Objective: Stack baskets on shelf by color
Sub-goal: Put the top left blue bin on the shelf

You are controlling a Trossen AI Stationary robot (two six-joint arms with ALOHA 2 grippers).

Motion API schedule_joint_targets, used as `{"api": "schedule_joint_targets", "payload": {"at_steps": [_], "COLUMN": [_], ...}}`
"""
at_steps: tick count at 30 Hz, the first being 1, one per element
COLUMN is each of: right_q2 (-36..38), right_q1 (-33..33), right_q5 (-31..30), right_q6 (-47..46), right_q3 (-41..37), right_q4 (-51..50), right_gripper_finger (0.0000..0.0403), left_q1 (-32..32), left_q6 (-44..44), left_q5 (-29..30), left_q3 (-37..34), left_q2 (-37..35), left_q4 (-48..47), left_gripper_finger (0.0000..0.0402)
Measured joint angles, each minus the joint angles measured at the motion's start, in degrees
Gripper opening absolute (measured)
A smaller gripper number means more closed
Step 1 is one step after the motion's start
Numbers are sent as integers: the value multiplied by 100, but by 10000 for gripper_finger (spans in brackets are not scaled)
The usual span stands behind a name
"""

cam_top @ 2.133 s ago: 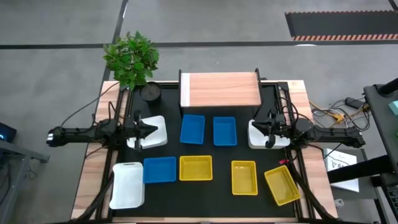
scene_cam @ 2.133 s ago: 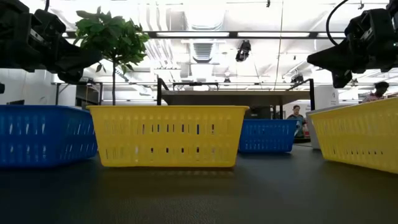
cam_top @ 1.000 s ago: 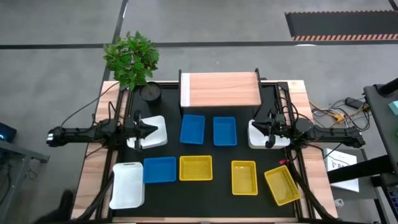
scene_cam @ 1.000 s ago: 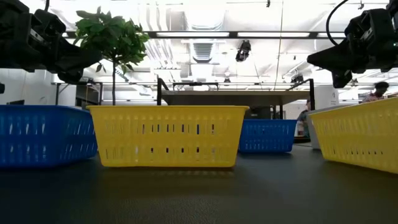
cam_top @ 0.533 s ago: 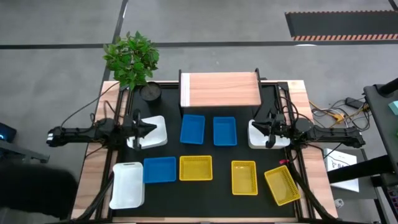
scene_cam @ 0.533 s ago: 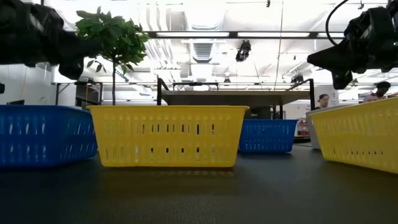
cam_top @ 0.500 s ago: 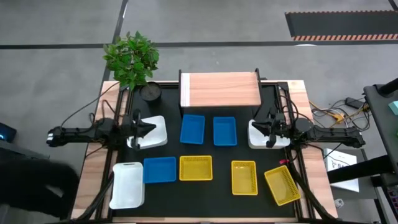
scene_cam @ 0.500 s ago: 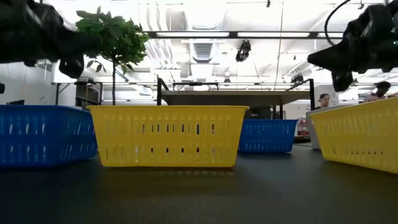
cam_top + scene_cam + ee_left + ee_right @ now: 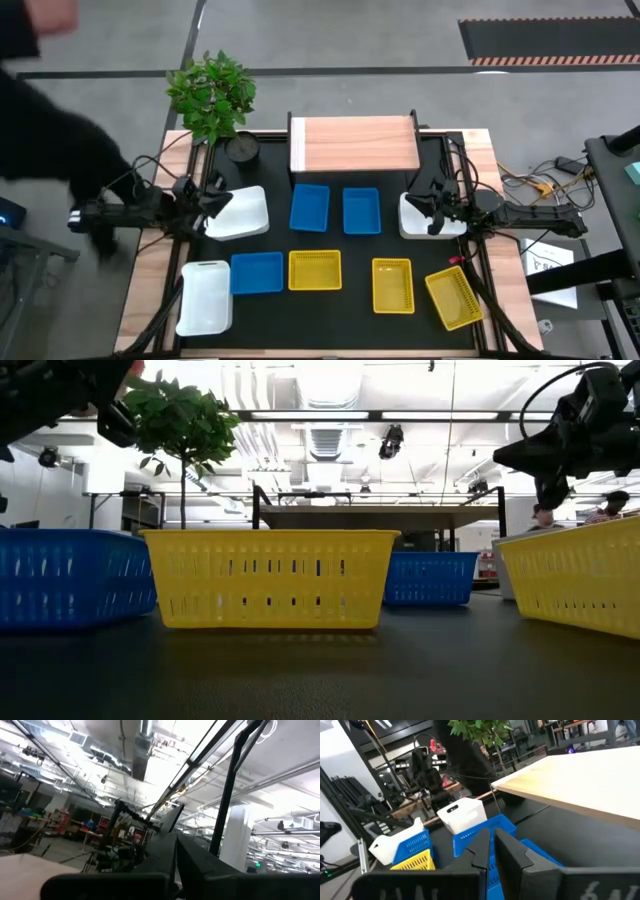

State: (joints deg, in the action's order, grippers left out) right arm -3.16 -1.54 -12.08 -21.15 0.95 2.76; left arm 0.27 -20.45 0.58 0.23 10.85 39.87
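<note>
Left gripper [image 9: 213,197]: fingers pressed together, holding nothing, raised over the outer corner of a white basket [image 9: 240,213] that lies just inboard of it; its wrist camera tilts up at the ceiling. A second white basket [image 9: 205,297] sits nearer the front edge on that side, with a blue basket [image 9: 257,272] touching its inner side. Right gripper [image 9: 436,213]: fingers pressed together, empty, hovering over the third white basket [image 9: 421,216] (partly hidden beneath the arm). Between the two grippers lie two blue baskets, one [image 9: 309,207] closer to the left gripper and one [image 9: 361,210] closer to the right, apart from each other. Frontward of them: a yellow basket [image 9: 315,270], another yellow basket [image 9: 393,285], and a skewed yellow basket [image 9: 453,297] near the right front corner. The shelf [image 9: 355,144] stands behind both grippers, its wood-grain top bare; the strip of black mat [image 9: 340,330] between shelf and blue baskets is narrow. A potted plant [image 9: 212,92] and a black pot [image 9: 241,148] stand behind the left gripper. A person in dark clothing [image 9: 40,120] stands outside the left arm.
</note>
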Motion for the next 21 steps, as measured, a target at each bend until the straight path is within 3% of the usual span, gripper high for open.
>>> {"api": "schedule_joint_targets", "payload": {"at_steps": [7,15,21], "right_q2": [0,-64,-342], "right_q1": [0,1,0], "right_q5": [0,49,48], "right_q6": [131,1030,2005], "right_q3": [0,0,0], "right_q4": [88,1288,2342], "right_gripper_finger": [18,18,18], "left_q1": [0,0,-2], "left_q6": [-13,282,630], "left_q5": [163,315,330], "left_q3": [115,271,429], "left_q2": [262,348,927], "left_q4": [325,594,1029], "left_gripper_finger": [0,0,0]}}
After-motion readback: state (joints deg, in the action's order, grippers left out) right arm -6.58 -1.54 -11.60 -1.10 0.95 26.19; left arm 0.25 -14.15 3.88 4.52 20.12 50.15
